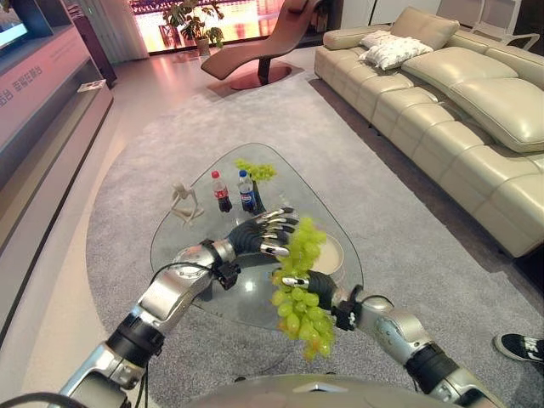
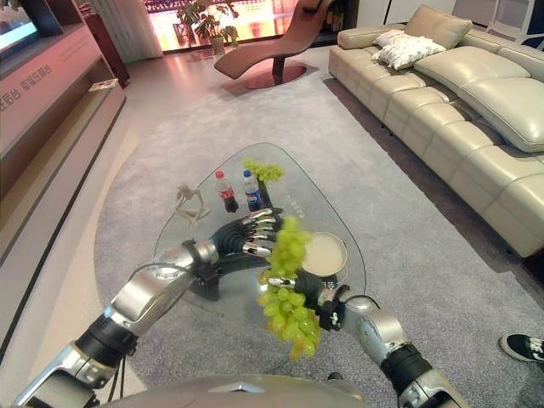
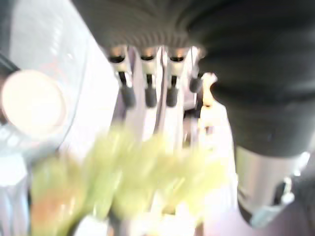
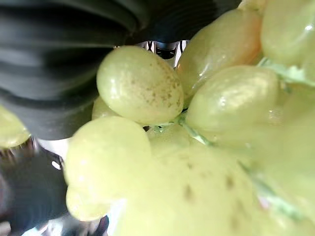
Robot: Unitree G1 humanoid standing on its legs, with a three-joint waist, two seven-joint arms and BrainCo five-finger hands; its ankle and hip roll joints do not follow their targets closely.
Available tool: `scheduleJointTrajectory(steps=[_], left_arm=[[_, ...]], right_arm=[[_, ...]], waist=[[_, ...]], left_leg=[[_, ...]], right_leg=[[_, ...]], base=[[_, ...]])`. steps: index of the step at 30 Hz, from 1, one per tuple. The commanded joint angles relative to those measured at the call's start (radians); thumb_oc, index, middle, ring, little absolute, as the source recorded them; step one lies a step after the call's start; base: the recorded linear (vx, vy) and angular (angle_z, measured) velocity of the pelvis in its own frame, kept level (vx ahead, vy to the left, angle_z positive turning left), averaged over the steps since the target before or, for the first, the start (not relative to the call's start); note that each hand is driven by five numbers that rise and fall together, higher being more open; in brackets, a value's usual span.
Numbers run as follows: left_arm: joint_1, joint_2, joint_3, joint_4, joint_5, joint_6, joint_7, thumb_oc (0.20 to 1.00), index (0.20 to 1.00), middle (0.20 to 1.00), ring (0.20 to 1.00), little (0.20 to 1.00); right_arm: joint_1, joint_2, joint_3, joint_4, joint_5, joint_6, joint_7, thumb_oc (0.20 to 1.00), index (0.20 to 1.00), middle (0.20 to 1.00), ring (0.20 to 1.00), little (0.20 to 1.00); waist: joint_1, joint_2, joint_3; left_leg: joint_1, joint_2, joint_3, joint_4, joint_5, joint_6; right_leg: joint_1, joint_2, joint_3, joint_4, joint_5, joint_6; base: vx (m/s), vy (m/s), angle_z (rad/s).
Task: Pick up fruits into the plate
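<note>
The right hand (image 1: 316, 285) carries a large bunch of green grapes (image 1: 299, 289) above the near edge of the glass surface (image 1: 208, 259). The grapes drape over and around the hand and hide its fingers, so whether they are curled round the stem cannot be told. The left hand (image 1: 259, 235) is beside the upper part of the bunch, fingers straight and spread, tips at or just beside the grapes; contact is not certain. The plate (image 2: 327, 255) lies on the surface just beyond the bunch, on the robot's right. A second, smaller bunch (image 1: 255, 169) lies at the far side, behind two bottles (image 1: 234, 192).

Judgement: the bunch is soft, limp and fairly heavy for its hold. It sags below the hand, and single grapes may tear off or bruise under pressure. Best taken at the main stem or cradled from beneath, never squeezed. The skins look smooth and probably slippery.
</note>
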Motion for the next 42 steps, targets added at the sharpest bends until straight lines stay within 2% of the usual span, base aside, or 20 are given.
scheduleJointTrajectory(steps=[1, 4, 6, 8, 10, 13, 17, 20, 26, 31, 37, 42], left_arm=[[-0.015, 0.040, 0.071, 0.116, -0.056, -0.067, 0.048, 1.000, 1.000, 1.000, 1.000, 1.000], [0.037, 0.048, 0.078, 0.265, -0.007, -0.104, 0.105, 1.000, 1.000, 1.000, 1.000, 1.000], [0.050, 0.058, 0.076, 0.365, 0.002, -0.084, 0.141, 1.000, 1.000, 1.000, 1.000, 1.000], [0.053, 0.026, 0.090, 0.603, -0.009, -0.103, 0.154, 1.000, 1.000, 1.000, 1.000, 1.000], [0.035, -0.019, 0.097, 0.812, 0.080, -0.124, 0.162, 1.000, 1.000, 1.000, 1.000, 1.000], [0.001, -0.058, 0.067, 1.081, 0.130, -0.133, 0.201, 1.000, 1.000, 1.000, 1.000, 1.000], [-0.019, -0.104, 0.086, 1.310, 0.142, -0.057, 0.241, 1.000, 1.000, 1.000, 1.000, 1.000], [-0.043, -0.132, 0.093, 1.323, 0.137, -0.088, 0.242, 1.000, 1.000, 1.000, 1.000, 1.000], [-0.106, -0.137, 0.009, 1.228, 0.111, -0.164, 0.274, 1.000, 1.000, 1.000, 1.000, 1.000], [-0.156, -0.115, -0.046, 1.099, 0.088, -0.163, 0.290, 1.000, 1.000, 1.000, 1.000, 1.000], [-0.158, -0.109, -0.099, 1.026, 0.092, -0.159, 0.294, 1.000, 1.000, 1.000, 1.000, 1.000], [-0.149, -0.118, -0.103, 1.032, 0.071, -0.170, 0.288, 1.000, 1.000, 1.000, 1.000, 1.000]], right_arm=[[-0.054, -0.025, -0.090, -0.001, -0.092, -0.102, -0.018, 0.200, 0.200, 0.200, 0.200, 0.200], [-0.071, -0.087, -0.119, 0.052, -0.140, -0.164, -0.074, 0.200, 0.200, 0.200, 0.200, 0.200], [-0.099, -0.126, -0.132, 0.083, -0.151, -0.195, -0.134, 0.200, 0.200, 0.200, 0.200, 0.200], [-0.154, -0.163, -0.144, 0.141, -0.174, -0.240, -0.202, 0.200, 0.200, 0.200, 0.200, 0.200], [-0.214, -0.172, -0.145, 0.199, -0.215, -0.270, -0.263, 0.200, 0.200, 0.200, 0.200, 0.200], [-0.343, -0.192, -0.130, 0.308, -0.265, -0.290, -0.320, 0.200, 0.200, 0.200, 0.200, 0.200], [-0.540, -0.249, -0.102, 0.487, -0.338, -0.305, -0.366, 0.200, 0.200, 0.200, 0.200, 0.200], [-0.633, -0.294, -0.078, 0.545, -0.386, -0.293, -0.408, 0.200, 0.200, 0.200, 0.200, 0.200], [-0.750, -0.336, -0.057, 0.628, -0.460, -0.265, -0.486, 0.200, 0.200, 0.200, 0.200, 0.200], [-0.843, -0.352, -0.031, 0.674, -0.489, -0.221, -0.538, 0.200, 0.200, 0.200, 0.200, 0.200], [-0.929, -0.357, -0.004, 0.741, -0.537, -0.184, -0.566, 0.200, 0.200, 0.200, 0.200, 0.200], [-0.980, -0.352, 0.021, 0.787, -0.580, -0.163, -0.590, 0.200, 0.200, 0.200, 0.200, 0.200]], waist=[[0.021, -0.060, 0.058], [0.036, -0.065, 0.098], [0.048, -0.066, 0.130], [0.055, -0.067, 0.180], [0.057, -0.068, 0.216], [0.055, -0.068, 0.256], [0.062, -0.059, 0.308], [0.066, -0.039, 0.345], [0.073, 0.007, 0.410], [0.084, 0.042, 0.456], [0.100, 0.085, 0.459], [0.112, 0.101, 0.459]], left_leg=[[0.031, -0.067, -0.007, 0.008, -0.071, 0.041], [-0.005, -0.063, -0.018, 0.010, -0.058, 0.038], [-0.036, -0.062, -0.030, 0.017, -0.050, 0.037], [-0.071, -0.063, -0.039, 0.024, -0.042, 0.038], [-0.096, -0.064, -0.045, 0.027, -0.037, 0.040], [-0.128, -0.061, -0.052, 0.026, -0.030, 0.039], [-0.166, -0.061, -0.071, 0.026, -0.023, 0.035], [-0.199, -0.067, -0.091, 0.027, -0.016, 0.031], [-0.261, -0.094, -0.131, 0.027, 0.006, 0.032], [-0.312, -0.111, -0.146, 0.034, 0.027, 0.033], [-0.375, -0.124, -0.148, 0.045, 0.043, 0.033], [-0.412, -0.127, -0.144, 0.058, 0.049, 0.032]], right_leg=[[0.042, -0.008, -0.038, 0.010, -0.023, 0.007], [0.008, -0.008, -0.044, 0.021, -0.018, 0.004], [-0.019, -0.008, -0.048, 0.028, -0.013, 0.002], [-0.054, -0.008, -0.048, 0.040, -0.007, 0.001], [-0.076, -0.006, -0.045, 0.048, -0.006, 0.000], [-0.110, -0.003, -0.037, 0.060, -0.008, -0.004], [-0.157, 0.003, -0.033, 0.085, -0.015, -0.014], [-0.193, 0.005, -0.037, 0.102, -0.020, -0.021], [-0.255, 0.003, -0.056, 0.126, -0.025, -0.020], [-0.312, -0.006, -0.079, 0.161, -0.029, -0.020], [-0.382, -0.018, -0.094, 0.195, -0.036, -0.021], [-0.423, -0.029, -0.096, 0.218, -0.038, -0.018]], base=[[-0.10, -0.066, 0.09], [-0.19, -0.096, 0.09], [-0.23, -0.117, 0.22], [-0.26, -0.133, 0.17], [-0.19, -0.125, 0.09], [-0.15, -0.111, 0.14], [-0.10, -0.072, 0.10], [-0.11, -0.015, 0.17], [-0.10, 0.005, 0.15], [-0.08, 0.017, 0.13], [-0.04, 0.066, 0.02], [-0.01, 0.081, 0.01]])
